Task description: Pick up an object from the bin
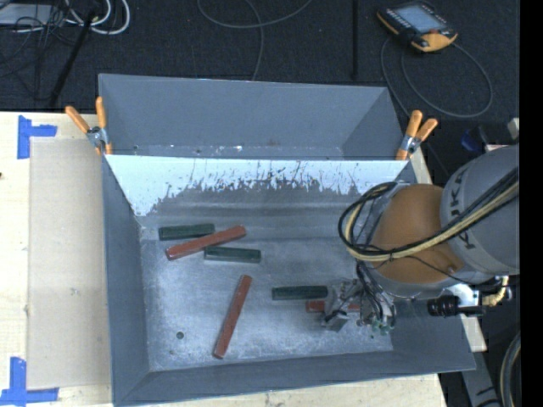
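My gripper (338, 314) is down at the bin's floor near the front right, under the orange wrist cover. Its fingers sit around a short red-brown stick (316, 306) whose left end pokes out beside them. A dark green stick (299, 292) lies flat just left of and behind the fingers, close to touching them.
A long red-brown stick (232, 315) lies slanted at the middle front. At the back left, a red-brown stick (205, 242) lies between two dark green sticks (187, 231) (232, 255). The arm and its cables cover the bin's right side.
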You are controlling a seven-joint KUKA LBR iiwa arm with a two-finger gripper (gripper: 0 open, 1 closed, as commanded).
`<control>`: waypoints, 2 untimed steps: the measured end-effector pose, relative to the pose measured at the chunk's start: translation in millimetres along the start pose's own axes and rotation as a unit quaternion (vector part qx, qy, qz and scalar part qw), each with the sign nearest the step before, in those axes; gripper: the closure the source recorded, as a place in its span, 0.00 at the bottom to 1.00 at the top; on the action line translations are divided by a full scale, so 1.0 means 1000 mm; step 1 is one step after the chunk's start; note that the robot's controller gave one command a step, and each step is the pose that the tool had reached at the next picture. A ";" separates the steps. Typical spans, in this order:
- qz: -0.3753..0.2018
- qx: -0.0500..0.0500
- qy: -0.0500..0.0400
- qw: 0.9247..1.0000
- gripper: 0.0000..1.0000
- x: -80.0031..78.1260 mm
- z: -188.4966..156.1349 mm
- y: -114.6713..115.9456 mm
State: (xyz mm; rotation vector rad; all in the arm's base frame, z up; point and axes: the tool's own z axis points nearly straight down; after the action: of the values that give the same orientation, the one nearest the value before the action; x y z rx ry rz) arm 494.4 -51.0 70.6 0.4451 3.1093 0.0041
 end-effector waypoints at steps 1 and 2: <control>0.004 0.001 0.000 1.000 1.00 -0.009 0.000 -0.040; 0.002 0.002 0.003 1.000 1.00 -0.028 -0.056 -0.021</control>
State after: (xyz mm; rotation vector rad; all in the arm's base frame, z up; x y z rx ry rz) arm 515.1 -79.0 126.9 0.4534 3.1142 0.0007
